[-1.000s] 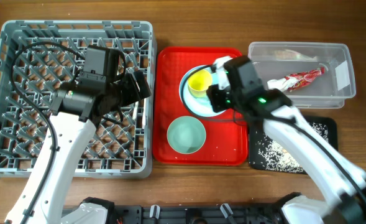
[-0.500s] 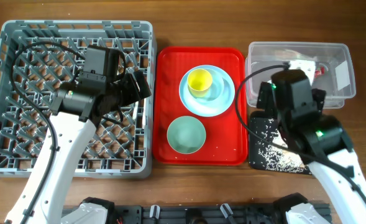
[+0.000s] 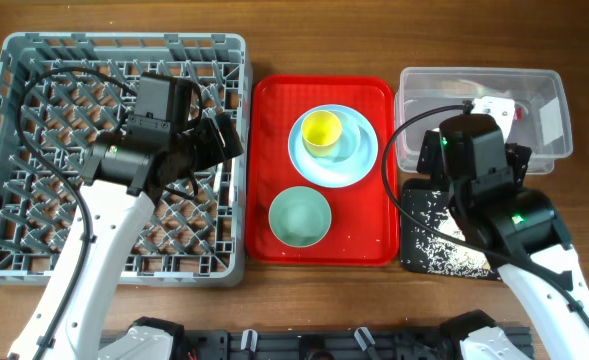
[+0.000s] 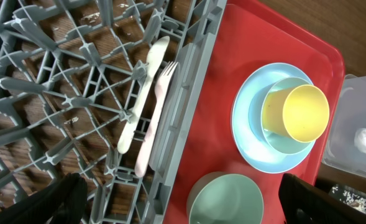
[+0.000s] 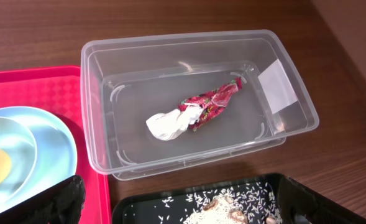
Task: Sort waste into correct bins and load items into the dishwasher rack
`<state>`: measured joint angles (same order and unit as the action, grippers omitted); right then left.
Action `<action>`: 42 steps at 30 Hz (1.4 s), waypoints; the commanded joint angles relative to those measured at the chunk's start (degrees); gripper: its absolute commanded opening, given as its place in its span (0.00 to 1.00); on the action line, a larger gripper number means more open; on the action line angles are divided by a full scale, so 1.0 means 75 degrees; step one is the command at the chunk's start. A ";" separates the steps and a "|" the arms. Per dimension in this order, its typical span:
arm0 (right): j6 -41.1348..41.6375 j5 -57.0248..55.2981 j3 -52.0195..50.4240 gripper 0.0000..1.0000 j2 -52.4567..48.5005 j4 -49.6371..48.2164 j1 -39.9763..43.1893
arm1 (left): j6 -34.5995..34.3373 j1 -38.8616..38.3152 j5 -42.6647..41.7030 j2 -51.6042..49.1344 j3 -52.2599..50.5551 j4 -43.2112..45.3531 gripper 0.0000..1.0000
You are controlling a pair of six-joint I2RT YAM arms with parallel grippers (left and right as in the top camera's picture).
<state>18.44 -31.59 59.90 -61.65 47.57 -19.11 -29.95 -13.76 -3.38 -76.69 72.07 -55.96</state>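
Ahead of spread, empty right gripper [image 5: 192, 204]: wrapper [image 5: 212, 104], napkin [image 5: 167, 124] sat in tub [image 5: 102, 158], rice [image 5: 238, 211] in black tray [image 5: 142, 204]. Under spread left gripper [image 4: 189, 202]: knife [image 4: 142, 93], fork [image 4: 158, 112] in rack [image 4: 192, 68]; plate [image 4: 248, 140], cup [image 4: 297, 112], bowls [image 4: 226, 202] not yet loaded.

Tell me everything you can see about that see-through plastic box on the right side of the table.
The clear tub is a rectangular, transparent plastic box with rounded corners, a thick rolled rim and no lid. A white label sits on one end wall. It stands upright on the wooden table, beside the red tray and behind the black tray. A crumpled red-and-white wrapper lies on its floor.
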 commanded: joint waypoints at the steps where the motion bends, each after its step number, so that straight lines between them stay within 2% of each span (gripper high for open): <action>1: 0.0146 -0.0181 0.0105 1.00 -0.0149 0.0003 0.0009 | -0.0099 0.0035 -0.0087 0.0055 0.0050 0.0017 1.00; 24: 0.0146 -0.0181 0.0122 1.00 -0.0962 -0.0015 0.0017 | -0.0102 0.0035 -0.0090 0.0055 0.0050 0.0309 1.00; 27: 0.0146 -0.0178 0.0122 1.00 -0.0819 -0.0041 0.0017 | -0.0102 0.0035 -0.0254 0.0055 0.0050 0.0006 1.00; 31: 0.0146 -0.0178 0.0122 1.00 -0.0178 -0.0041 0.0017 | -0.0082 -0.0096 -0.0641 -0.0009 0.0020 -0.0236 1.00; 42: 0.0146 -0.0181 0.0119 1.00 0.3238 -0.0038 0.0017 | 0.0166 -0.0839 -0.0574 -0.0277 0.0020 0.0268 1.00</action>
<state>18.63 -31.68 60.01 -42.35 47.35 -19.11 -30.13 -19.25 -7.22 -78.39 72.05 -55.79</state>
